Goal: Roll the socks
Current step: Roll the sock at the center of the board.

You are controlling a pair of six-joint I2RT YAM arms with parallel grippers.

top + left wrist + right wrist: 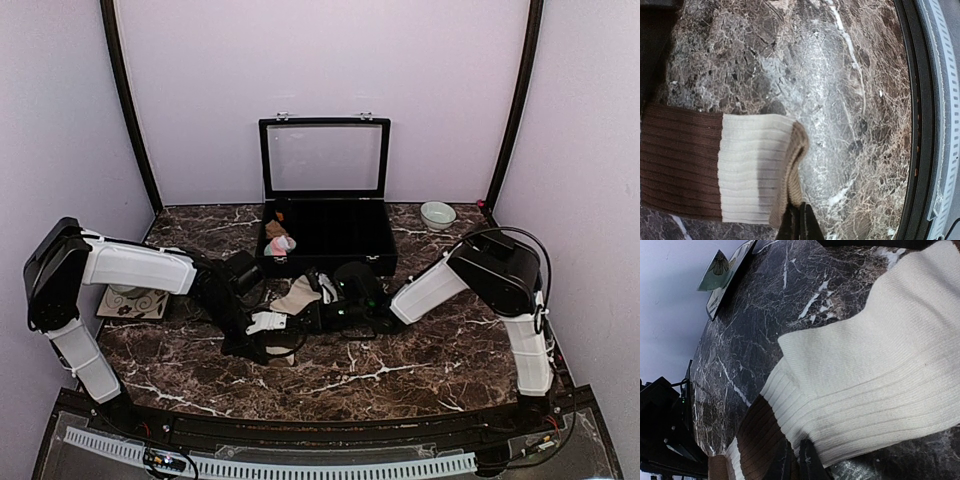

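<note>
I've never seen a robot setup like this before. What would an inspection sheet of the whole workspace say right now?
Surface: dark marble table with white veins.
Job's things: cream sock with brown bands, held between the two grippers at mid-table; pink sock bundled inside the open black case.
Clutter: tan bundle beside the pink sock in the case; small bowl at back right; patterned tile at left.
Grippers: left gripper shut on the cream sock's cuff; right gripper appears shut on another edge of it.
Cables: black cable looping over the right arm; wiring along the near edge.
Surroundings: lilac walls, two dark poles.
</note>
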